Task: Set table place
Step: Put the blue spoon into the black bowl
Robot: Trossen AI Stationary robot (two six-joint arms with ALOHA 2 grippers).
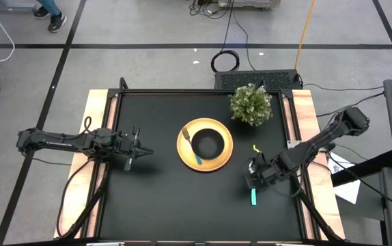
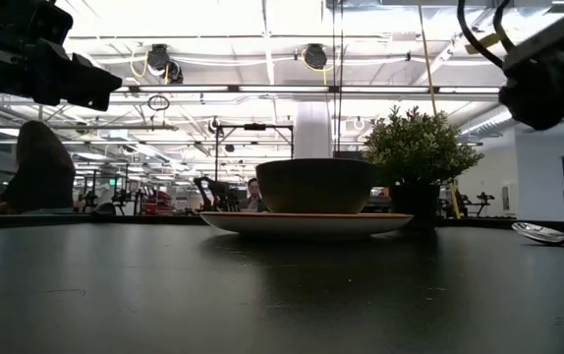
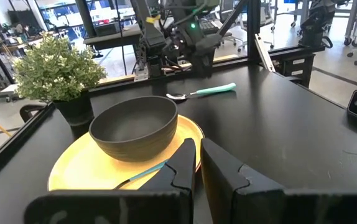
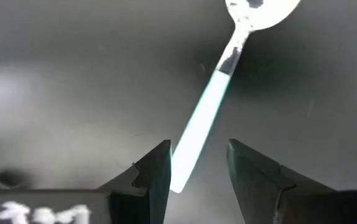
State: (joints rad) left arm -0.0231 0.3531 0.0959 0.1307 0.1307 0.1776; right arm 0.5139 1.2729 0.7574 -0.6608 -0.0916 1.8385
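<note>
Spoon lies flat on tabletop, right of yellow plate. Right gripper over its handle, fingers apart; left fingers nearly together. Likely risk: thin handle skids from an off-centre pinch.

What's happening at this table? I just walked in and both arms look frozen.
A place setting is being laid out. The black bowl sits on the yellow plate, with the fork lying on the plate beside it. The right hand hangs open over the teal-handled spoon, which lies on the table to the plate's right, its handle end between the fingers, not gripped. The left hand waits, shut and empty, left of the plate.
</note>
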